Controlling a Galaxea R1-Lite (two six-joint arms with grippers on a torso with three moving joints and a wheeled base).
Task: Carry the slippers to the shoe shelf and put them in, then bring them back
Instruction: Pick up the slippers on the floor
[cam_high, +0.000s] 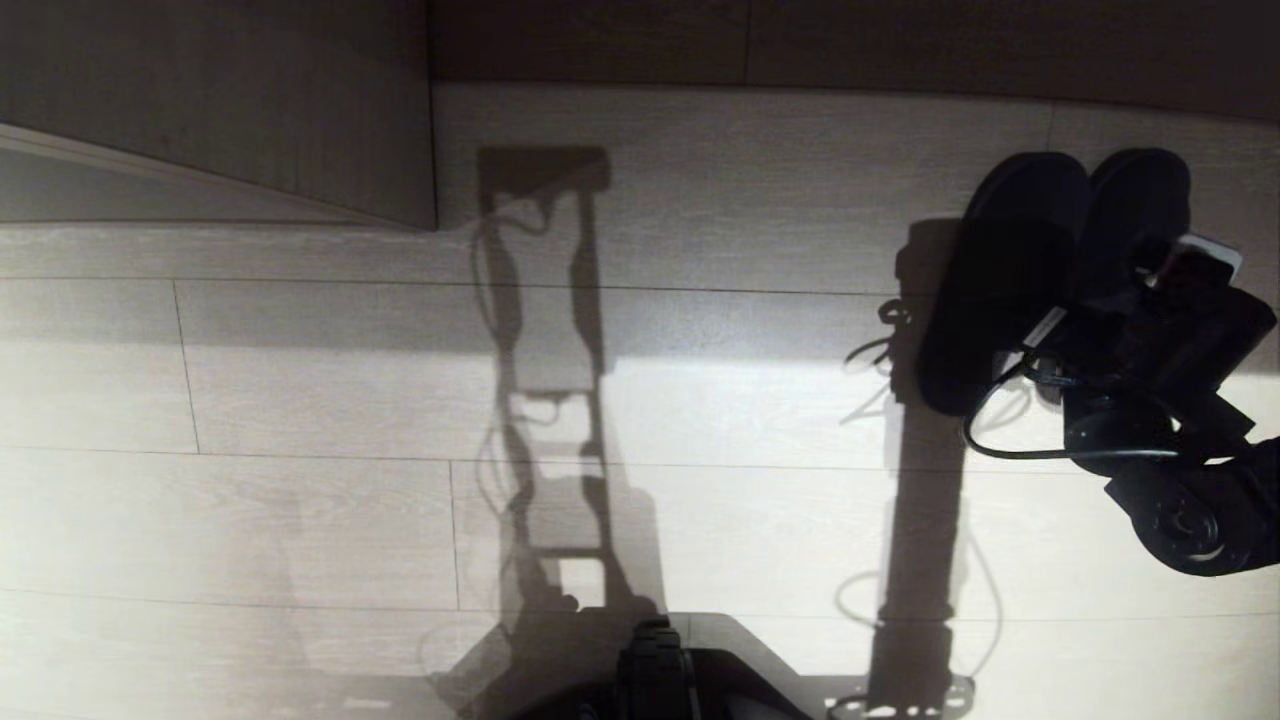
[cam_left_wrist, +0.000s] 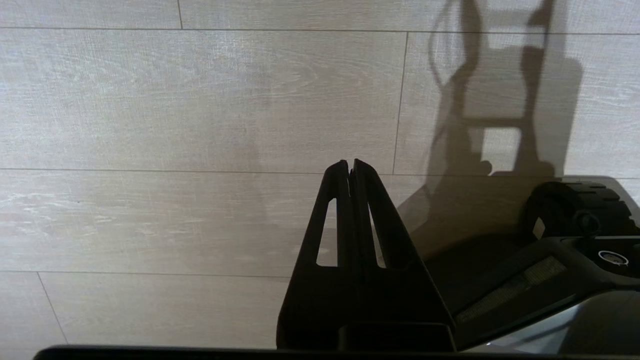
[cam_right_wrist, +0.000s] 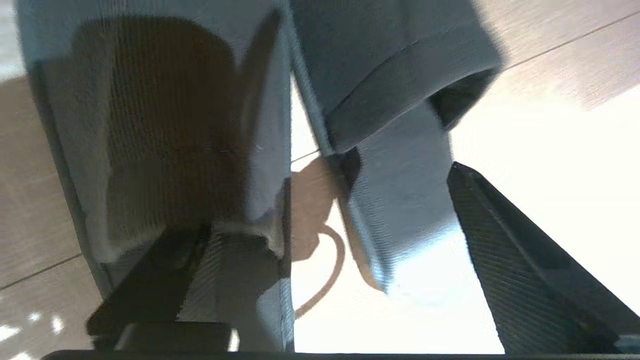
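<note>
On the far left, the shoe shelf (cam_high: 250, 120) is showing only its light wood panel and pale base edge, well apart from everything I am working with. I am keeping the left gripper (cam_left_wrist: 350, 167) parked down by the base (cam_left_wrist: 575, 240), its fingers pressed together on nothing, pointing at bare floor (cam_high: 300, 400).

Moving right, the slippers (cam_high: 1040, 270) are lying side by side on the floor at the far right, toes pointing away from me, heels toward the right gripper (cam_high: 1150, 300). In the right wrist view I am seeing that gripper spread wide, one finger (cam_right_wrist: 525, 260) standing clear outside the right slipper (cam_right_wrist: 400, 200) and the other over the heel of the left slipper (cam_right_wrist: 165, 150), so it is gripping nothing and the pair is resting on the floor on its own.

I am judging this to be the release at the end of a carry, since the slippers are out on the floor and not in the shelf. To do it well, I am wanting to draw the wrist straight back and up along the line of the slippers, keeping the fingers wide so neither one is dragging a soft fabric heel. The dangling cable (cam_high: 1010, 440) near the heels could be snagging, so I am watching it.
</note>
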